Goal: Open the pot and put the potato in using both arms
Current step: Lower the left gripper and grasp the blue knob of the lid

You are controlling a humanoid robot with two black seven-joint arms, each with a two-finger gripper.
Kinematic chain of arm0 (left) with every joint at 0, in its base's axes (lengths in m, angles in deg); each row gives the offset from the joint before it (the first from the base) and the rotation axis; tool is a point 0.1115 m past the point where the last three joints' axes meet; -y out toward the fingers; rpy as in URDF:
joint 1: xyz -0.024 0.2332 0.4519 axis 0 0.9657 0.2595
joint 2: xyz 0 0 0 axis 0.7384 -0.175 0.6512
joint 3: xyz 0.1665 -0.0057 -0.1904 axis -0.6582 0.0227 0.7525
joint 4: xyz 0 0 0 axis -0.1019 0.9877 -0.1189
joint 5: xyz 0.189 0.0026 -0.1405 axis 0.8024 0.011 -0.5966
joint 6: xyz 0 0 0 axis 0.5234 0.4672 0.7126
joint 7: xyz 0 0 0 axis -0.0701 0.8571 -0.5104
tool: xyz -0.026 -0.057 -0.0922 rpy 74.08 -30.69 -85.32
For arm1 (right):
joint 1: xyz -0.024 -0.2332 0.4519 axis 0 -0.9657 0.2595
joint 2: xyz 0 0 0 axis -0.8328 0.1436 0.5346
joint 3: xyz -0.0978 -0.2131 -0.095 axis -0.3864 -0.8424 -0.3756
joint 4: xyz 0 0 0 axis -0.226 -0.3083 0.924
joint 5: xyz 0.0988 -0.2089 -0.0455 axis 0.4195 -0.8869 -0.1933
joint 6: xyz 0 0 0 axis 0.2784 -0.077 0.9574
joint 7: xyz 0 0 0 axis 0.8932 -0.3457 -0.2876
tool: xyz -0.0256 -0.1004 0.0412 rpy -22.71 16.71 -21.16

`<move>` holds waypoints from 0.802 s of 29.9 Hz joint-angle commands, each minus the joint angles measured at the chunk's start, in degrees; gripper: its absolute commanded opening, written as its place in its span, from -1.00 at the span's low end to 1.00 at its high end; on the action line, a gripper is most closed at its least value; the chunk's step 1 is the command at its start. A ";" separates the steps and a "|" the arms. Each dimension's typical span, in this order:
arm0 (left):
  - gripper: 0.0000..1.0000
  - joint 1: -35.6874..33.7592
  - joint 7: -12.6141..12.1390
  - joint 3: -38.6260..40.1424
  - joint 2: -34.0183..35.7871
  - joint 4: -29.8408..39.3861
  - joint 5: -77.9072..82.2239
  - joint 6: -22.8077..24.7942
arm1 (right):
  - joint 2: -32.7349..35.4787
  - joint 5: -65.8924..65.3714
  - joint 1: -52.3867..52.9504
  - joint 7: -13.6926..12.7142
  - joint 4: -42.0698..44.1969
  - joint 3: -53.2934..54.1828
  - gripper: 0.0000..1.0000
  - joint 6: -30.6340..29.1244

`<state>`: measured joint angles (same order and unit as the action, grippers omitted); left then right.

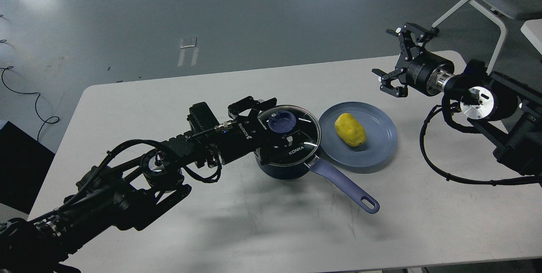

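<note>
The dark navy pot (pixel 284 170) stands mid-table, its lavender-blue handle (pixel 345 186) pointing to the front right. Its glass lid (pixel 301 148), marked KONKA, sits flat on the pot. My left gripper (pixel 273 125) reaches in from the left, its fingers open around the lid's blue knob (pixel 283 120). The yellow potato (pixel 350 129) lies on a light-blue plate (pixel 377 154) right of the pot. My right gripper (pixel 383 55) is open and empty, in the air above the table's far right, behind the plate.
The white table (pixel 271 230) has a bare front area. A black cable (pixel 449 171) loops from the right arm over the table's right side. A white chair frame (pixel 491 15) stands behind the table at the right.
</note>
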<state>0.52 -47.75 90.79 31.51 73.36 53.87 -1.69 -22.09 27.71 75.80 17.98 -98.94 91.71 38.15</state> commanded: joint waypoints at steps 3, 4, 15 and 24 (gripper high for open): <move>0.96 -0.39 -0.04 -0.01 -2.35 -3.87 0.00 -0.08 | 0.00 0.00 0.00 -0.08 0.05 -0.12 1.00 0.00; 0.96 -0.40 -0.04 -0.01 -2.53 -4.06 0.00 -0.08 | 0.00 0.00 0.00 -0.08 0.05 -0.12 1.00 0.00; 0.96 -0.31 -0.13 -0.45 -2.97 -4.76 0.00 -0.08 | 0.08 0.00 -0.61 0.01 0.84 -0.12 1.00 0.00; 0.96 -0.22 -0.04 -0.45 -3.23 -5.20 -0.02 -0.08 | 0.08 0.00 -0.70 0.01 0.84 -0.03 1.00 0.00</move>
<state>0.24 -47.87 90.35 28.49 68.30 53.87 -1.77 -22.03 27.71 75.03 17.98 -98.02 91.60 38.15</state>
